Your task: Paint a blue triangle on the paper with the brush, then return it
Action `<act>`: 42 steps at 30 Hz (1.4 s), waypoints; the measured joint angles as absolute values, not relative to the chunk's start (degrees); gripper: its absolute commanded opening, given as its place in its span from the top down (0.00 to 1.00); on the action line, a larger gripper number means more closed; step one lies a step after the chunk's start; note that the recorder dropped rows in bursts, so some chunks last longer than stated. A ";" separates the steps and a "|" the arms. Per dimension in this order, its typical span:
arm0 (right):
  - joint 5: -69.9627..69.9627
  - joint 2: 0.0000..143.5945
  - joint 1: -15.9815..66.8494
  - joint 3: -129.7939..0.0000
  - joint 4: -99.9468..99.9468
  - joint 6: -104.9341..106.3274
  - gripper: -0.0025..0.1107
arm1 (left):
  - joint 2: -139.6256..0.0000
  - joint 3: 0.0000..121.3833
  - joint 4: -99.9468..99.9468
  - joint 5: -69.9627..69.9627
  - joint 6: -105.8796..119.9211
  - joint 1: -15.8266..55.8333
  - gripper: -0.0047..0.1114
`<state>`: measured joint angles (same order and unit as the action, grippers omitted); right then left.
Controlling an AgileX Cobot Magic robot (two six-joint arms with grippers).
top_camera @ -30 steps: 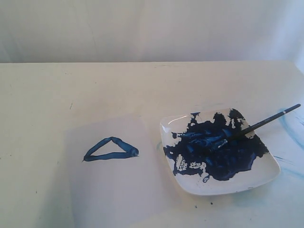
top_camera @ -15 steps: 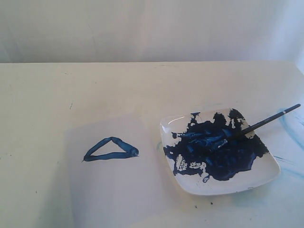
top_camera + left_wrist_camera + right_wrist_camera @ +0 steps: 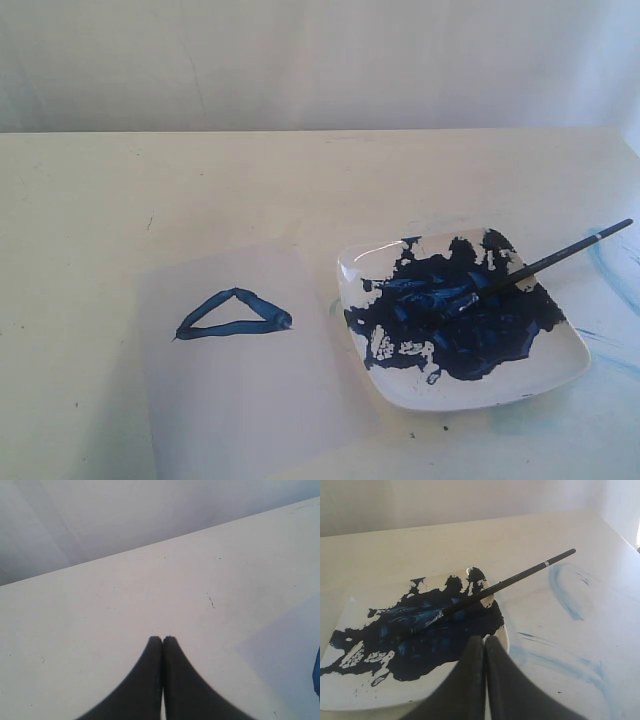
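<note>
The blue triangle (image 3: 235, 314) sits lower left of centre in the exterior view, a closed outline on the upper part of the paper (image 3: 250, 400). The sheet fills the lower-left-to-middle of the frame. All three sides meet, so the painting looks done to me.

The brush (image 3: 545, 262) lies on the plate (image 3: 480, 402), lower right. Its bristle end is down in the dark paint blotch (image 3: 470, 325). The handle is propped over the far rim and pokes toward the right edge of frame, above the table (image 3: 300, 180). Sensible parking spot imo: the wet tip is in the paint, not on the tabletop, and the dry handle end hangs free so it's easy to grab. Nothing's touching it, so the return looks done too, far as I can judge.

On the right gripper (image 3: 484, 639) the fingers are pressed together w/ nothing between them. It hangs by the plate's near rim, apart from the brush. The left gripper (image 3: 162, 639) is also pinched together and empty, over bare table w/ a corner of the paper nearby.

Neither arm shows in the exterior view, so both sit outside the work area, prob. so nothing drags thru wet paint.

There are faint light-blue smears (image 3: 565, 587) on the table beyond the plate, around the handle end. They're not part of the task's shape.
</note>
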<state>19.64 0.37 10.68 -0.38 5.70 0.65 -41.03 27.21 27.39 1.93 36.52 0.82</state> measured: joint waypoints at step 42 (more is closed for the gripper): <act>19.64 0.37 10.85 -0.38 5.70 0.79 0.98 | -0.42 16.98 32.58 -7.56 36.02 -5.38 0.96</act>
